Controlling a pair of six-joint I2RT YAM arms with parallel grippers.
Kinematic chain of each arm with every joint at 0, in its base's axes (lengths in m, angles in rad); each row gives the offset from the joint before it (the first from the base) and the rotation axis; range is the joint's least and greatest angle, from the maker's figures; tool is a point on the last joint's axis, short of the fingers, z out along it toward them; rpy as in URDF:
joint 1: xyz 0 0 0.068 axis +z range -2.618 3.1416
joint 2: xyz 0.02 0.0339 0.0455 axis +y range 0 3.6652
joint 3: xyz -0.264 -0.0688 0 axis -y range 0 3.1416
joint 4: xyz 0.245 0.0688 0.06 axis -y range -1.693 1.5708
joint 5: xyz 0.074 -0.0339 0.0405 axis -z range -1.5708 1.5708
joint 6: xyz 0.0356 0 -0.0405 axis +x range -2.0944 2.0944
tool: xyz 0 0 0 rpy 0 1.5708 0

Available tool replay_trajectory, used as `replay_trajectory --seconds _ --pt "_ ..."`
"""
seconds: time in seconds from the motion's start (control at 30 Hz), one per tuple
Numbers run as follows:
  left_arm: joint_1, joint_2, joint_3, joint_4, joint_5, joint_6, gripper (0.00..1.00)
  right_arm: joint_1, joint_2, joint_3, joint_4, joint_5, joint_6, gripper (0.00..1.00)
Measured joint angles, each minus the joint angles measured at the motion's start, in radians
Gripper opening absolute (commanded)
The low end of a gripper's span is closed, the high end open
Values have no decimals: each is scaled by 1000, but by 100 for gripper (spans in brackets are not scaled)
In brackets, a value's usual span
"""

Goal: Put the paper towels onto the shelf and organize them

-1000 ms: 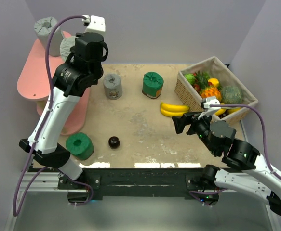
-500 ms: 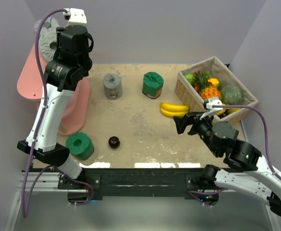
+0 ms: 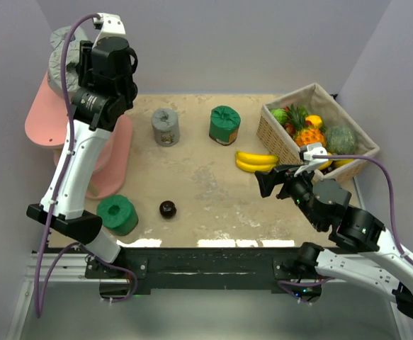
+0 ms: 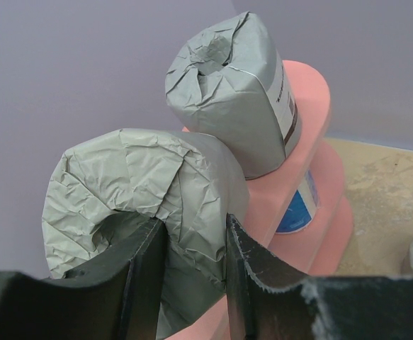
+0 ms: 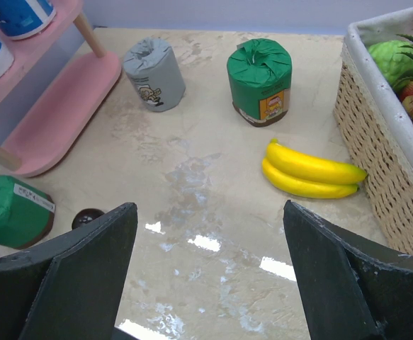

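- Top external: the placing step is in hand. The left arm (image 3: 78, 159) reaches to 10 o'clock, where the shelf (image 3: 42, 126) stands, and a held roll (image 3: 59, 55), grey, shows at its tip above the top board. Three rolls wait on the surface (image 3: 206, 191): a loose grey roll (image 3: 166, 127) at 11 o'clock, a far green roll (image 3: 224, 125) at 12, and a near green roll (image 3: 117, 214) at 8 beside the shelf's foot. The right hand (image 3: 266, 180) hovers at 4 o'clock, near the bananas (image 3: 256, 161).
- Left wrist: the left hand (image 4: 194, 280) is narrowly parted and pinches the held roll's crumpled wrap, one finger inside the dimple. The roll tilts. Whether it rests on the board, I cannot tell. At 1 o'clock a standing roll (image 4: 234, 92), also grey, sits on the top board, and a blue roll (image 4: 298, 207) peeks out beneath. Next, I judge, the held roll needs lowering upright just beside its neighbour without knocking it, then release.
- Right wrist: the right hand's fingers stand wide apart, holding and touching nothing. The loose grey roll lies at 11 o'clock and the far green roll at 12. Either looks a fair next pick.
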Motion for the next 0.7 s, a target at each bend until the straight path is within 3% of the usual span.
replay_trajectory --seconds 0.2,0.7 --pt "15 0 -31 11 1 0 39 0 -9 0 -3 0 0 88" --pt "49 11 -40 23 1 7 56 0 -14 0 -6 1 0 88"
